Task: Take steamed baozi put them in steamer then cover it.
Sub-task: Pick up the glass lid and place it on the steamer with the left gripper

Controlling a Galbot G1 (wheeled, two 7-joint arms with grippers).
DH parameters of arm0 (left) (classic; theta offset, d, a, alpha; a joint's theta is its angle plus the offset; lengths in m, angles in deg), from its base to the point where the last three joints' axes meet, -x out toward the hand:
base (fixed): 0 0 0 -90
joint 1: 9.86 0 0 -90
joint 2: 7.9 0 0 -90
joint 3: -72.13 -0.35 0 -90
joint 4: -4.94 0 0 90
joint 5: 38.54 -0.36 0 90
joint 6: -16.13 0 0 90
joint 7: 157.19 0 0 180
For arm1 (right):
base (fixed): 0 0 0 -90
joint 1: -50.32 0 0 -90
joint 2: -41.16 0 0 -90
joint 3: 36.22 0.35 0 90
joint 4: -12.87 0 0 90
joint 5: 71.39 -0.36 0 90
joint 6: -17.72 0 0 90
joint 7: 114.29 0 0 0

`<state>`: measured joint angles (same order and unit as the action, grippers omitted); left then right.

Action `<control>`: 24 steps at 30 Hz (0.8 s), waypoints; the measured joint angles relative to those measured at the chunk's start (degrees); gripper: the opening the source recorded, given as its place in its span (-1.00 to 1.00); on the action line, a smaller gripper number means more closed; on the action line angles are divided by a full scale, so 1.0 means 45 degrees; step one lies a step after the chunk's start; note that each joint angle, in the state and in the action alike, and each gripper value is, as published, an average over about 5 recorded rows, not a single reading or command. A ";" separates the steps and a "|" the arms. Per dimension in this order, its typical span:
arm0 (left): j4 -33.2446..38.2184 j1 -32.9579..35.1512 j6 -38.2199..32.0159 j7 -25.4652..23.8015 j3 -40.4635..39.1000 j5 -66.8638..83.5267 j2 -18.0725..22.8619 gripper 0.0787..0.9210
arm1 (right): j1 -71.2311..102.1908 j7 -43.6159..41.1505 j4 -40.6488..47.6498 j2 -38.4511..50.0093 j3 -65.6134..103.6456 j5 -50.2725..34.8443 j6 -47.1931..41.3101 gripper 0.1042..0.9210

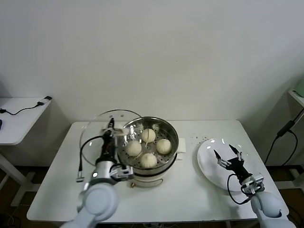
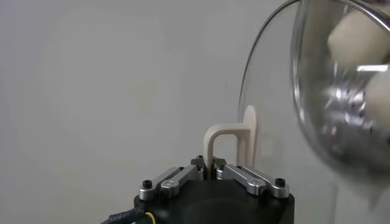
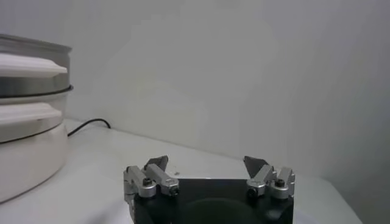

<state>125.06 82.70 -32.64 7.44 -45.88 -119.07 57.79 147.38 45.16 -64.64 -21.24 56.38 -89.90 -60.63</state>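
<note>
The steamer (image 1: pixel 174 134), a shiny steel pot on a white base, stands mid-table with several cream-white baozi (image 1: pixel 148 135) on its perforated tray. The cover (image 1: pixel 91 138), a clear glass lid, is held about level just left of the pot. My left gripper (image 1: pixel 112 128) is shut on its white handle (image 2: pixel 234 137). In the left wrist view the jaws (image 2: pixel 209 165) pinch one leg of that handle, with the glass (image 2: pixel 274 122) beyond. My right gripper (image 1: pixel 224 152) hovers open and empty over the white plate (image 1: pixel 208 164). From its wrist (image 3: pixel 206 161) the steamer (image 3: pixel 30 122) shows close by.
The flat white plate lies at the table's right side, about midway between front and back. A few dark crumbs (image 1: pixel 195 138) lie between pot and plate. A side table (image 1: pixel 19 116) with a black cable stands to the left. Another cable (image 1: pixel 284 133) hangs at the right.
</note>
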 measured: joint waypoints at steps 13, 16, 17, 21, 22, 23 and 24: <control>-0.2074 -0.1283 0.0225 -0.0662 -0.2035 -0.1861 0.3086 -0.84 | -0.0067 -0.0053 0.0175 0.0034 0.0018 0.0130 0.0076 0.76; -0.2505 -0.1460 0.0222 -0.0704 -0.2222 -0.2062 0.3481 -0.84 | -0.0091 -0.0068 0.0220 0.0040 0.0047 0.0150 0.0091 0.76; -0.2641 -0.1499 0.0221 -0.0707 -0.2264 -0.2106 0.3582 -0.84 | -0.0096 -0.0074 0.0235 0.0041 0.0057 0.0154 0.0097 0.76; -0.3127 -0.1555 0.0220 -0.0702 -0.2372 -0.2246 0.3927 -0.84 | -0.0099 -0.0116 0.0294 0.0041 0.0090 0.0171 0.0125 0.76; -0.3237 -0.1559 0.0220 -0.0698 -0.2390 -0.2279 0.3999 -0.84 | -0.0099 -0.0132 0.0310 0.0039 0.0098 0.0177 0.0134 0.76; -0.3340 -0.1562 0.0219 -0.0690 -0.2402 -0.2310 0.4062 -0.84 | -0.0099 -0.0151 0.0326 0.0037 0.0107 0.0183 0.0143 0.76; -0.3441 -0.1564 0.0218 -0.0677 -0.2410 -0.2337 0.4119 -0.84 | -0.0098 -0.0168 0.0340 0.0034 0.0116 0.0188 0.0152 0.76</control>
<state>109.57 75.66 -31.66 4.39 -56.72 -129.58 76.33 146.93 44.41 -63.11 -21.08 56.90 -89.05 -59.95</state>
